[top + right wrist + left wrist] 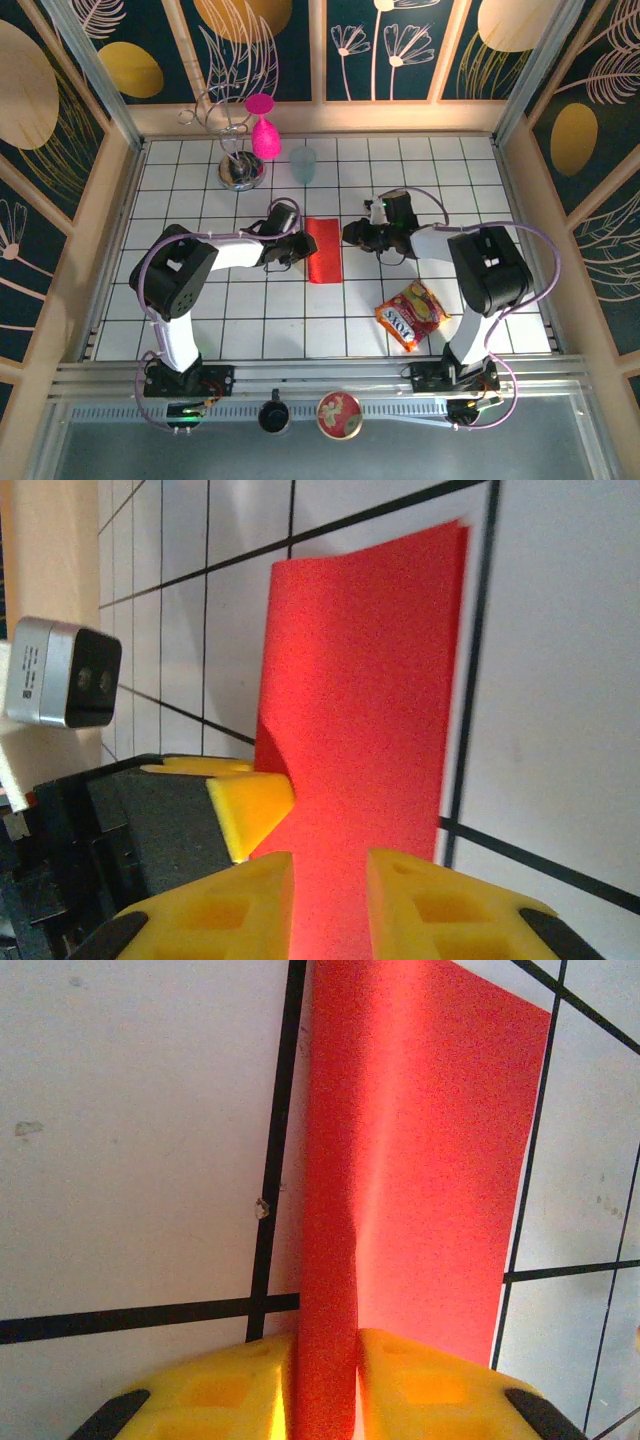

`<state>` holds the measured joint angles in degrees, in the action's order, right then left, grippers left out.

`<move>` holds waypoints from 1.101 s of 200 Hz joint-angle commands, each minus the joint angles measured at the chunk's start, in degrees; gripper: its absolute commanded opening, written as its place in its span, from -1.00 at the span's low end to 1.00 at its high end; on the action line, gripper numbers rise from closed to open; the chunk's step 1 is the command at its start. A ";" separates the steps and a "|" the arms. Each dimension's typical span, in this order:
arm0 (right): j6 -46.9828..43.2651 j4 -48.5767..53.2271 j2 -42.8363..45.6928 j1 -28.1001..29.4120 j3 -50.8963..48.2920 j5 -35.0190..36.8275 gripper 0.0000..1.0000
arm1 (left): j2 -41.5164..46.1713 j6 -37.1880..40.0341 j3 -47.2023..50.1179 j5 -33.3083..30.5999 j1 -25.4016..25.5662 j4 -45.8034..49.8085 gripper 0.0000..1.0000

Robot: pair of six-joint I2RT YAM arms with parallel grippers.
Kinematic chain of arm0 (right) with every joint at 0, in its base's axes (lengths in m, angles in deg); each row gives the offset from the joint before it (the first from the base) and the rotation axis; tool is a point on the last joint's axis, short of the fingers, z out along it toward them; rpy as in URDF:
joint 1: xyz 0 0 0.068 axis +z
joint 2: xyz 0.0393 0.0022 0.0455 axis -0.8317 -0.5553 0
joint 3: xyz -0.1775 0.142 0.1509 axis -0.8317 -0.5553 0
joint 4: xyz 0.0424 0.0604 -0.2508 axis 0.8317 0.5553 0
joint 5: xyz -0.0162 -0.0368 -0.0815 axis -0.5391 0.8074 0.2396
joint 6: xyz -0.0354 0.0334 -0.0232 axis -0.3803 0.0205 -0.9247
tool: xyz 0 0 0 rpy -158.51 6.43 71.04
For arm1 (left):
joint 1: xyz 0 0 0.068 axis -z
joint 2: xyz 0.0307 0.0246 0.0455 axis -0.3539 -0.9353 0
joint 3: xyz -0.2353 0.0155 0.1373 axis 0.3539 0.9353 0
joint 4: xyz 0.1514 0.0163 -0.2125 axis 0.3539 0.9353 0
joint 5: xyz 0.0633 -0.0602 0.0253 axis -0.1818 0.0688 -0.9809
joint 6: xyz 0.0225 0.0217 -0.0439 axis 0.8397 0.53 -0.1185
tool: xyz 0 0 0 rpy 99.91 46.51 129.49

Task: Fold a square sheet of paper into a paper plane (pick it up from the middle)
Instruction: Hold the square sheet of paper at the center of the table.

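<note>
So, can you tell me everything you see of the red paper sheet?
The red paper sheet is thin, matte, bright red, apparently folded in half into a narrow strip. It lies on the middle of the table. One edge rises as a flap, between the left gripper's open fingers. The right gripper sits over its opposite side; whether it touches is unclear.

- Plain bright red, the square sheet of paper [323, 250].
- White with black grid lines, the table [400, 170].
- Eleven o'clock, hot pink goblet [263, 130].
- Five o'clock, red-and-yellow printed snack packet [411, 314].
- Yellow fingers [420, 1385] on the left gripper [325, 1340].
</note>
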<state>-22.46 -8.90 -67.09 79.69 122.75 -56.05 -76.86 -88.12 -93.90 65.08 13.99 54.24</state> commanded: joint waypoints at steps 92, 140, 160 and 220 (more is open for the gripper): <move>2.17 -0.38 -4.90 3.01 4.36 -0.89 -0.60 | -12.58 3.72 1.69 -3.22 0.57 1.42 -0.50; 0.75 3.95 -7.67 3.91 7.51 -1.68 -0.63 | -12.57 3.41 2.12 -3.13 0.62 1.06 -0.52; 0.22 5.66 -8.68 4.28 8.63 -1.47 -0.66 | -12.67 3.45 2.16 -3.04 0.64 0.97 -0.53; 0.08 7.84 -10.43 4.13 7.21 2.16 -0.74 | -12.20 3.37 2.69 -3.04 0.61 0.53 -0.54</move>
<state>-21.30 -3.02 -76.29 83.54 130.09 -56.10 -77.31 -86.83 -94.58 65.95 13.73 55.20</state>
